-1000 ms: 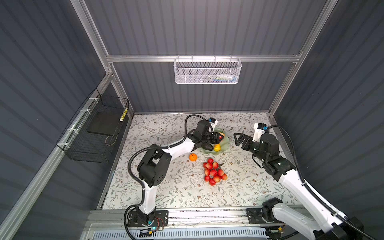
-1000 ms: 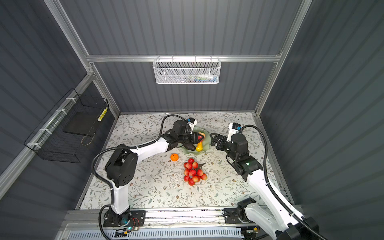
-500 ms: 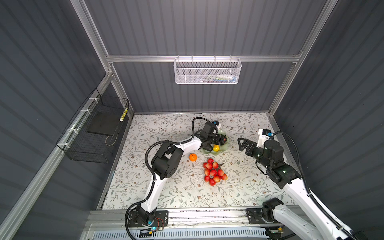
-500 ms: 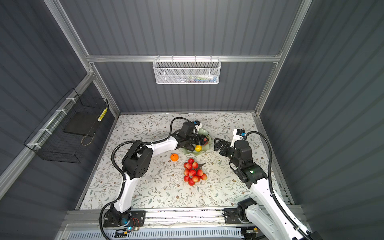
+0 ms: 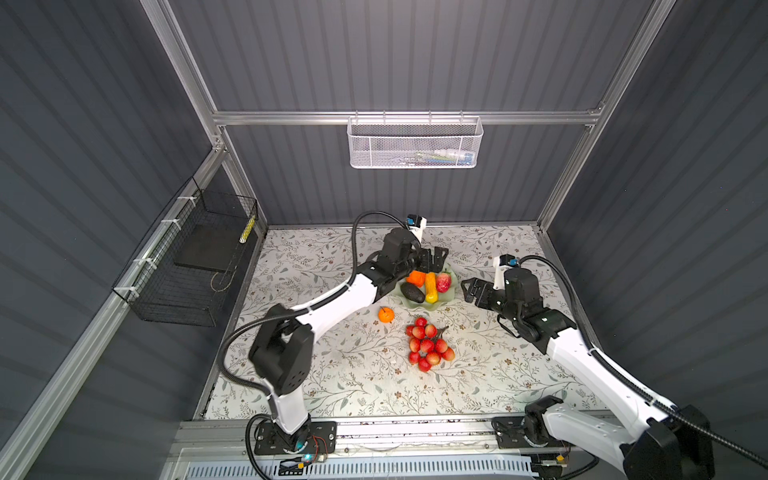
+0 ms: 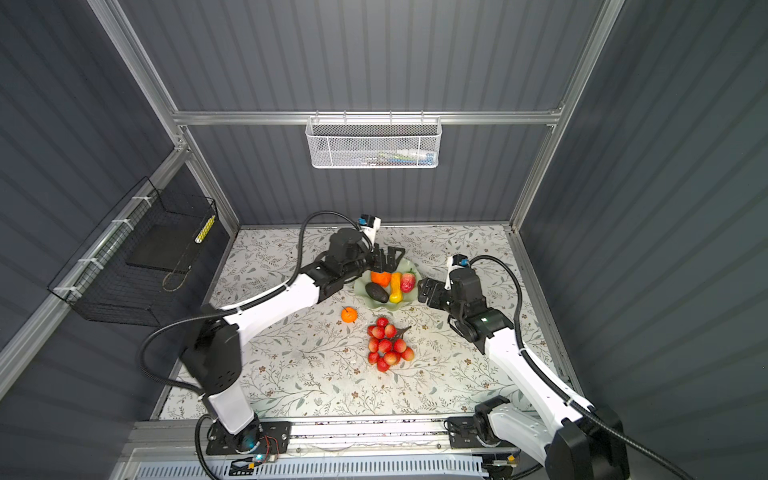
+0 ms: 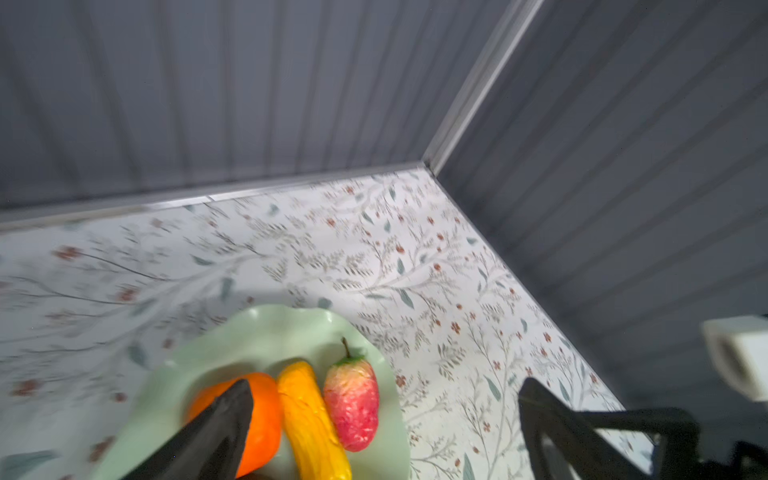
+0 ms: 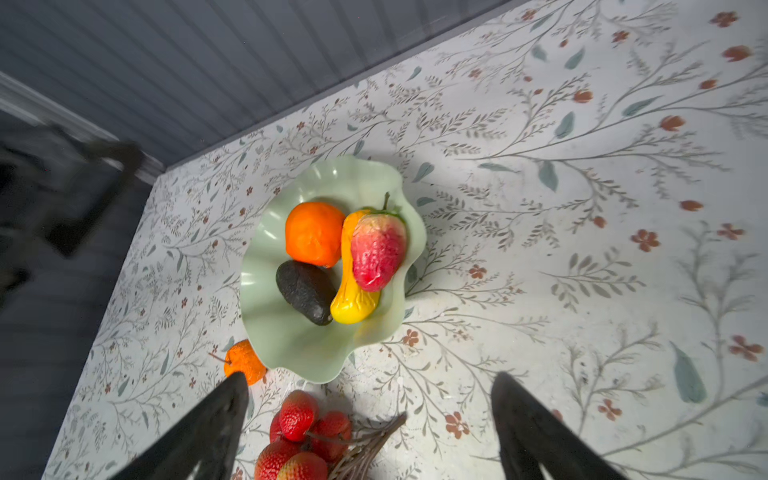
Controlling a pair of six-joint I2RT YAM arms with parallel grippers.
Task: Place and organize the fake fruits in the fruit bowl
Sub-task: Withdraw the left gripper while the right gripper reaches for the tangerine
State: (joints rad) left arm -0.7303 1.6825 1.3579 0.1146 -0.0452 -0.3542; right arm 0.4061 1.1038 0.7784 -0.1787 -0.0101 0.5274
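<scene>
Floral bench [image 5: 332, 374] carries everything. White mesh basket [image 5: 415, 143] hangs on the back wall, well beyond the fruit bowl; contents too small to make out.

Fruit bowl [image 8: 286, 336], mint green with a wavy rim, sits toward the back of the bench. It is whole in the right wrist view and cut off by the frame edge in the left wrist view.

Left pincer [image 5: 434, 262] is over the bowl's far rim, released, fingers wide, gripping nothing (one finger covers part of the big orange in its wrist view). Right pincer [image 5: 471, 291] is just beside the bowl, also spread apart and empty.

Bunch of red balls [image 5: 428, 347] is outside the bowl, near its front rim, and cropped in the right wrist view.

In the bowl:
- big orange [image 8: 314, 233]
- long yellow fruit [image 8: 353, 299]
- dark oval avocado [image 8: 306, 291], touching the yellow fruit
- red strawberry-like fruit [image 8: 377, 251], lying beside the yellow fruit

Small stemmed orange [image 5: 386, 314] is outside, just beside the bowl's front-left rim. The rim and a finger partly hide it in the right wrist view.
</scene>
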